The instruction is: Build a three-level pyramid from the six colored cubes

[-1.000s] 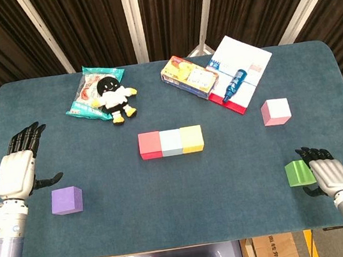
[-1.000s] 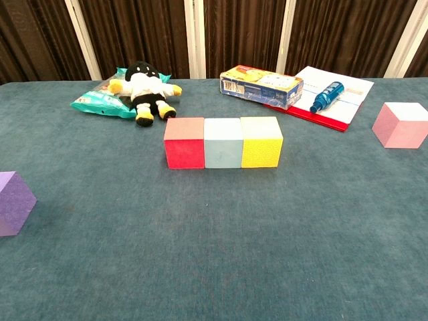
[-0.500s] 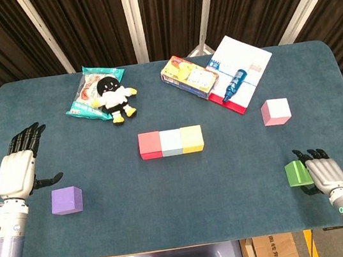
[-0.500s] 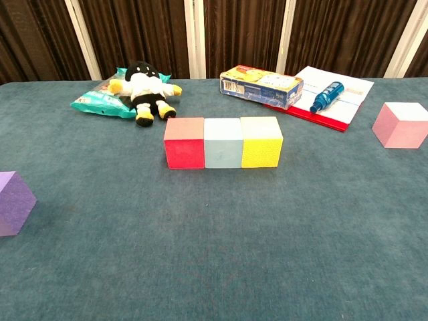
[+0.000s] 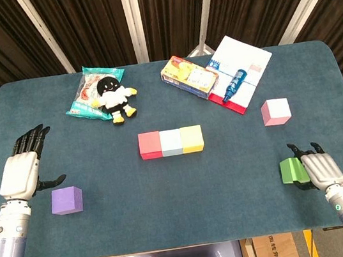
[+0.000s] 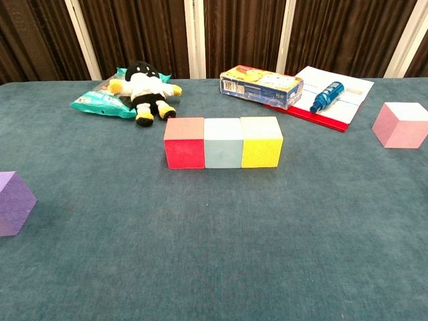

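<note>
Only my head view shows the right hand (image 5: 316, 170) holding the green cube (image 5: 292, 170) and the left hand (image 5: 22, 171) spread wide; the red-blue-yellow row (image 5: 171, 142) runs parallel to the table's (image 5: 191, 216) front edge.

The red cube (image 5: 149, 145), pale blue cube (image 5: 171, 142) and yellow cube (image 5: 192, 138) stand touching in one row. Right of this row and nearer the front edge, the right hand (image 5: 314, 169) touches the green cube (image 5: 291, 170). Left of the row, the left hand (image 5: 21, 171) hovers with fingers apart just beside the purple cube (image 5: 66, 200).
</note>
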